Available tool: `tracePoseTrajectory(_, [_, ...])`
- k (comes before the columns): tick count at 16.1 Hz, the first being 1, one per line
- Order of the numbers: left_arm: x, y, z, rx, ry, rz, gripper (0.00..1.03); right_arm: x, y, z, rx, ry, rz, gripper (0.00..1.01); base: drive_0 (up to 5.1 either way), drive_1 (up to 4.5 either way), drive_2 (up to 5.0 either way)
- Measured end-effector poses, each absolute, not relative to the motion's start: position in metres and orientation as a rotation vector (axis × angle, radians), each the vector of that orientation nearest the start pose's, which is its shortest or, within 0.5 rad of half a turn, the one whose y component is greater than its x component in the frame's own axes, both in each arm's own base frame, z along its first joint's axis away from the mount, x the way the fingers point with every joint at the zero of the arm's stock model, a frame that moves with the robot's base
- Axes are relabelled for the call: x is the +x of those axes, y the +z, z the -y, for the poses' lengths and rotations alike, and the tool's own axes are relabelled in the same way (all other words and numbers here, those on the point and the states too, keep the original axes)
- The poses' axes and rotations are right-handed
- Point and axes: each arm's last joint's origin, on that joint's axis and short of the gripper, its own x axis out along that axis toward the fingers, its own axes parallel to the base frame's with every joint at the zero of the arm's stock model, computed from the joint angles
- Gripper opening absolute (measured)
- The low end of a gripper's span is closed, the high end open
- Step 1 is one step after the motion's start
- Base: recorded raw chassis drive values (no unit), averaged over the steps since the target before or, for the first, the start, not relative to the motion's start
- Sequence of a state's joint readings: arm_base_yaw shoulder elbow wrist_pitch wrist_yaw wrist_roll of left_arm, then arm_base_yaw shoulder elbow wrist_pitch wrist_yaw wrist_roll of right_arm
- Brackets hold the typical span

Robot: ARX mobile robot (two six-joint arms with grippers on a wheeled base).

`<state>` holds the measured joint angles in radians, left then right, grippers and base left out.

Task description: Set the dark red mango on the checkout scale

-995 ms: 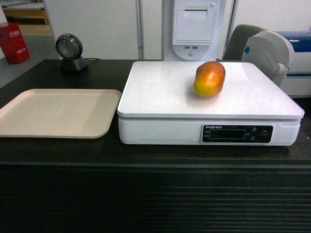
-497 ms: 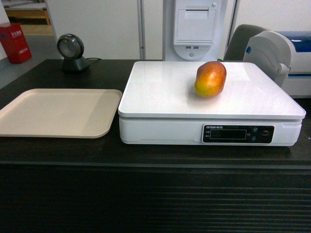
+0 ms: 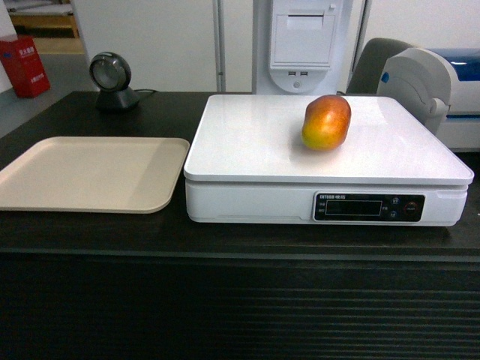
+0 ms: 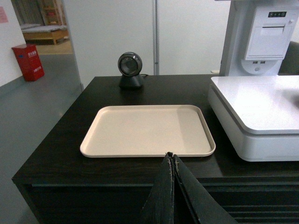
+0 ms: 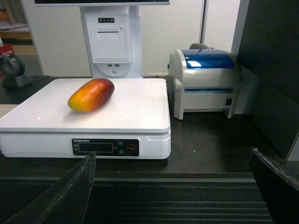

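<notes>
The dark red mango (image 3: 326,122) lies on its side on the flat white top of the scale (image 3: 255,150), right of centre, red end away and yellow-orange end toward me. In the right wrist view the mango (image 5: 91,95) rests on the scale (image 5: 131,112) with nothing touching it. The scale stands on the black checkout (image 3: 225,300) with its ribbed front. My right gripper (image 5: 172,158) is open and empty, held back in front of the counter's edge. Pulled back before the counter, my left gripper (image 4: 171,156) is shut with nothing in it. Neither gripper shows in the head view.
A flat beige tray (image 3: 90,174) lies left of the scale. A round black barcode scanner (image 3: 111,81) stands at the back left. A label printer with a blue lid (image 5: 205,79) sits right of the scale, and a white receipt terminal (image 3: 304,41) rises behind it.
The whole head view has slid a few pixels to the right. The mango stays where it was on the scale.
</notes>
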<state>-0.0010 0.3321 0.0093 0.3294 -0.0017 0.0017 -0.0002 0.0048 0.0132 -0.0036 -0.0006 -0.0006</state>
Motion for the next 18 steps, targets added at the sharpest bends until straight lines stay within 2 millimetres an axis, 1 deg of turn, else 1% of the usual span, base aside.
tracePoseTrajectory(8, [0.108,0.169,0.0,0.002,0.0,0.01,0.02,0.097,0.167,0.0,-0.001,0.0,0.005,0.98,0.0,0.0,0.0])
tracePoseTrajectory(10, [0.098,0.164,0.0,0.001,0.0,-0.026,0.02,0.097,0.167,0.0,-0.001,0.0,0.005,0.98,0.0,0.0,0.0])
tracePoseTrajectory(11, [0.097,0.17,0.0,0.001,0.0,0.02,0.02,0.097,0.167,0.0,-0.001,0.0,0.004,0.98,0.0,0.0,0.0])
tracePoseTrajectory(12, [0.098,0.165,0.0,0.001,-0.001,-0.009,0.02,0.097,0.167,0.0,-0.001,0.0,0.006,0.98,0.0,0.0,0.0])
tracePoseTrajectory(16, [0.098,0.166,0.0,0.001,0.0,-0.004,0.02,0.097,0.167,0.0,-0.001,0.0,0.005,0.98,0.0,0.0,0.0])
tracePoseTrajectory(17, [0.098,0.166,0.0,0.0,0.0,-0.004,0.09,0.097,0.167,0.0,-0.001,0.0,0.005,0.98,0.0,0.0,0.0])
tracePoseTrajectory(18, [0.098,0.166,0.0,0.0,0.0,-0.004,0.22,0.097,0.167,0.0,-0.001,0.0,0.005,0.98,0.0,0.0,0.0])
